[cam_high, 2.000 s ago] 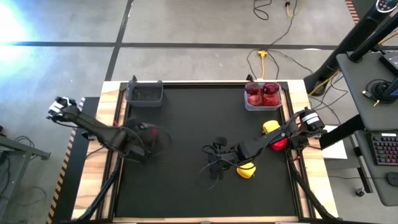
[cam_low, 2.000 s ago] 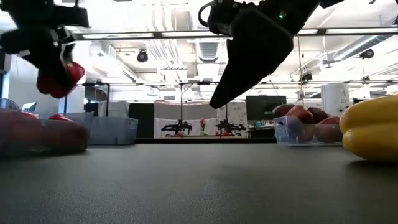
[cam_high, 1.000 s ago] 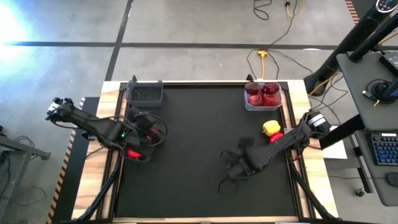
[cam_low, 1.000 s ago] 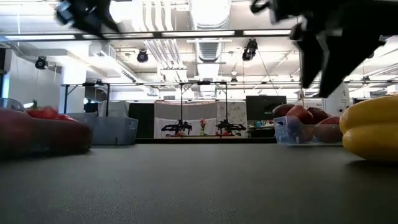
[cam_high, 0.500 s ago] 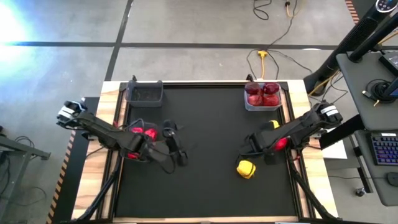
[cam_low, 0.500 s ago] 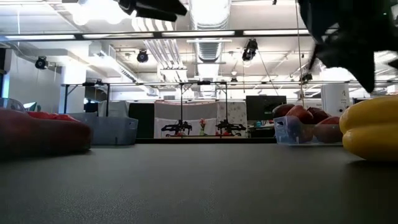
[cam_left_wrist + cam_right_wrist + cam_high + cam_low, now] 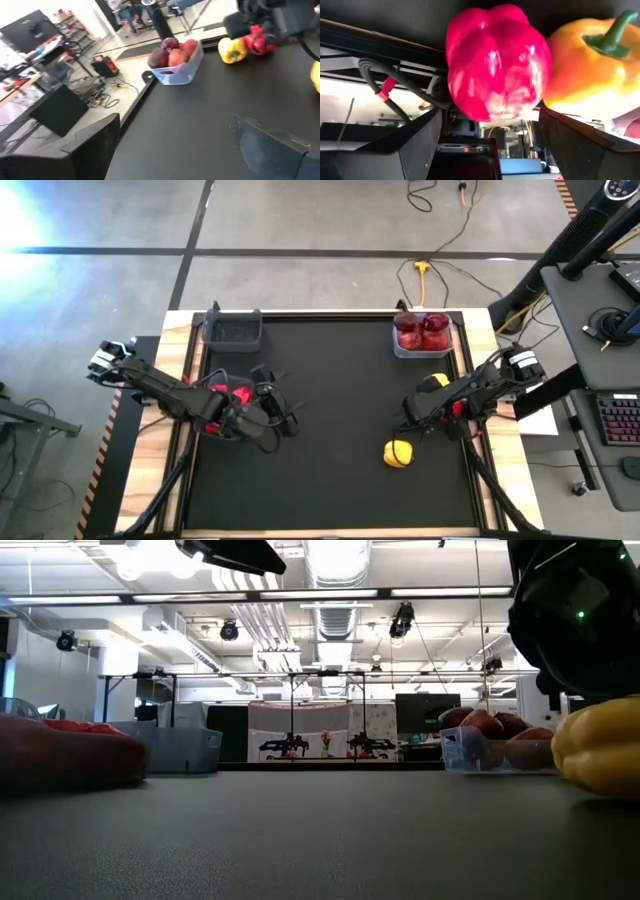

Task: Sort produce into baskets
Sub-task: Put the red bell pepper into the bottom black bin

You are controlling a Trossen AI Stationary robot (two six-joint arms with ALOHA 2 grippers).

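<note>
My right gripper (image 7: pixel 490 122) is open near the table's right edge. Its fingers stand on either side of a bright red pepper (image 7: pixel 495 65) without touching it. A yellow pepper (image 7: pixel 592 65) lies next to that one on its far side (image 7: pixel 435 383). Another yellow pepper (image 7: pixel 397 452) lies nearer the front. My left gripper (image 7: pixel 285 418) is open and empty, just right of a dark basket (image 7: pixel 215 428) that holds red peppers (image 7: pixel 232 394). The clear bluish basket (image 7: pixel 424 338) at the far right holds maroon fruits (image 7: pixel 170 52). A second dark basket (image 7: pixel 232 330) stands at the far left.
The table's wooden rim and metal frame (image 7: pixel 468 380) run close behind the red pepper. The middle of the black mat (image 7: pixel 340 380) is bare. Cables lie on the floor beyond the far edge.
My left gripper has gone from above the dark basket with the red peppers toward the table's right, stopping just beside it. My right gripper has gone from beside the near yellow pepper toward the right edge, up to the red pepper. The near yellow pepper has turned a little in place.
</note>
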